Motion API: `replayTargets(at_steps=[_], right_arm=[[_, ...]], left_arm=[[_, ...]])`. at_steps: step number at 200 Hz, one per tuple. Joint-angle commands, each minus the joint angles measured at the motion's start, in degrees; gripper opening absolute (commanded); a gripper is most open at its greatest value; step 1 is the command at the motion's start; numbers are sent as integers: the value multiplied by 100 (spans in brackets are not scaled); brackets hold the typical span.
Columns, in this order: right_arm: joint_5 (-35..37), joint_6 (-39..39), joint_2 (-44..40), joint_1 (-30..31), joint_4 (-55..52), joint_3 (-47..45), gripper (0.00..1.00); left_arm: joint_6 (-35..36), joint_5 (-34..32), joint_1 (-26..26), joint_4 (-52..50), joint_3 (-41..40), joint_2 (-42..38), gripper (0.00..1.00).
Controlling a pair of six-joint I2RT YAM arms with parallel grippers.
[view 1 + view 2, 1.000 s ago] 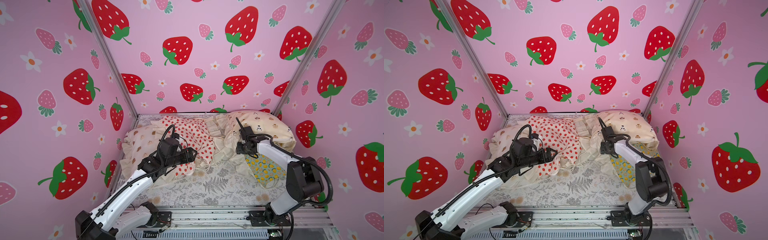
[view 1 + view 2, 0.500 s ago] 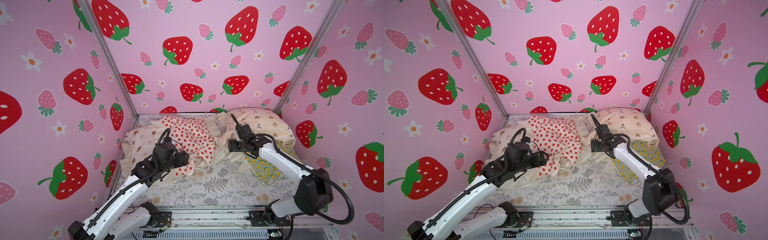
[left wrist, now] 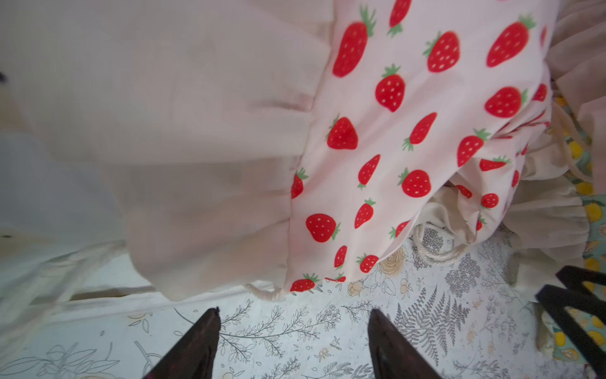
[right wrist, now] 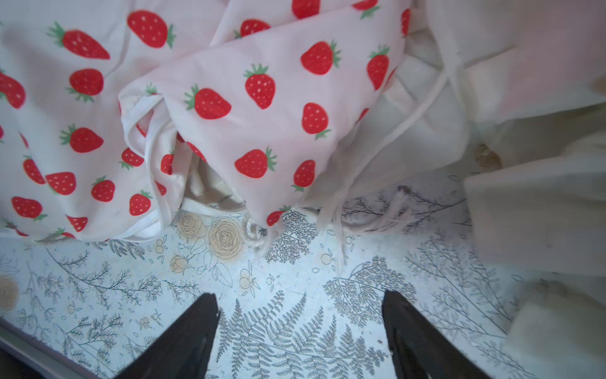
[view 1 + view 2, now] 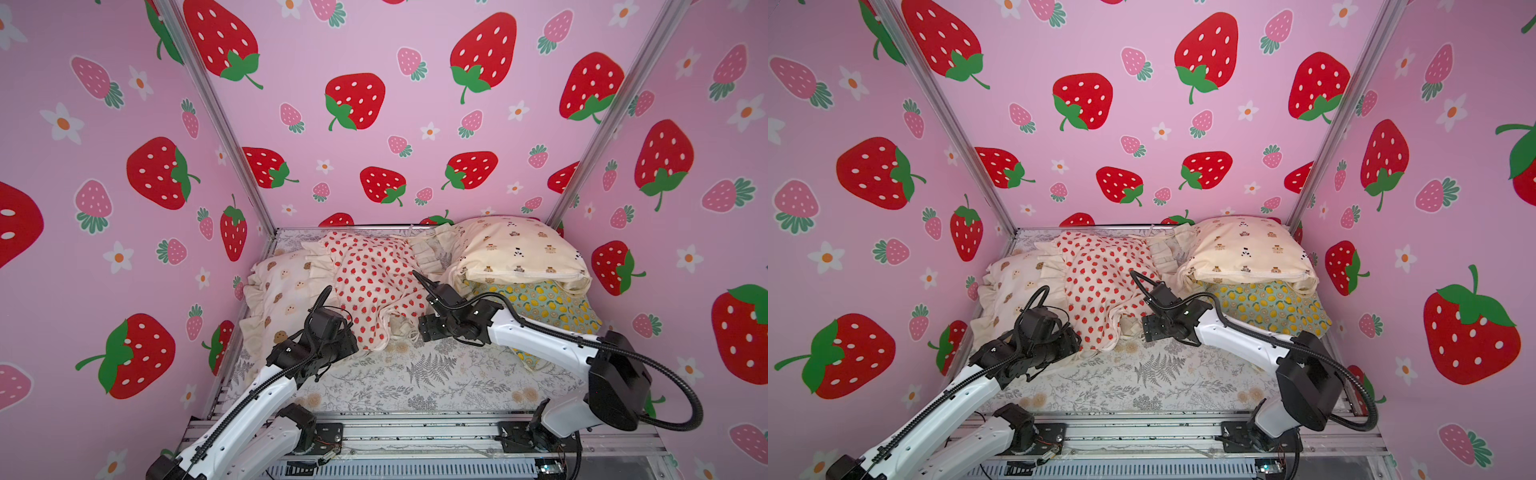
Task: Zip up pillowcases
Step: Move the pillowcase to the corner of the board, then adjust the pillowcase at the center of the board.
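The strawberry pillowcase [image 5: 374, 282] [image 5: 1096, 286] lies crumpled at the middle back, its front edge gaping over the cream inner pillow [image 4: 203, 187]. A cream cord loop [image 3: 436, 252] hangs from that edge onto the sheet. The bear-face pillowcase [image 5: 282, 291] lies to its left. The cream small-bear pillowcase [image 5: 519, 253] rests on the lemon pillowcase [image 5: 548, 303] at the right. My left gripper [image 3: 294, 311] [image 5: 353, 347] stands open just short of the strawberry case's front left corner. My right gripper [image 4: 300, 295] [image 5: 422, 328] is open over bare sheet, facing the gaping edge. Neither holds anything.
A grey fern-print sheet [image 5: 415, 374] covers the floor in front of the pillows. Pink strawberry walls [image 5: 124, 208] close in the left, back and right. The metal base rail [image 5: 415, 432] with both arm mounts runs along the front.
My right gripper has left the cream small-bear pillowcase and swung left and forward to the strawberry case's front edge. My left gripper has drawn back off the strawberry fabric.
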Motion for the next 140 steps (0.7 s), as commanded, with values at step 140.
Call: replayTargets(at_steps=[140], right_arm=[[711, 320, 1299, 91, 420, 768, 52]], left_arm=[[-626, 633, 278, 2124, -745, 935, 40]])
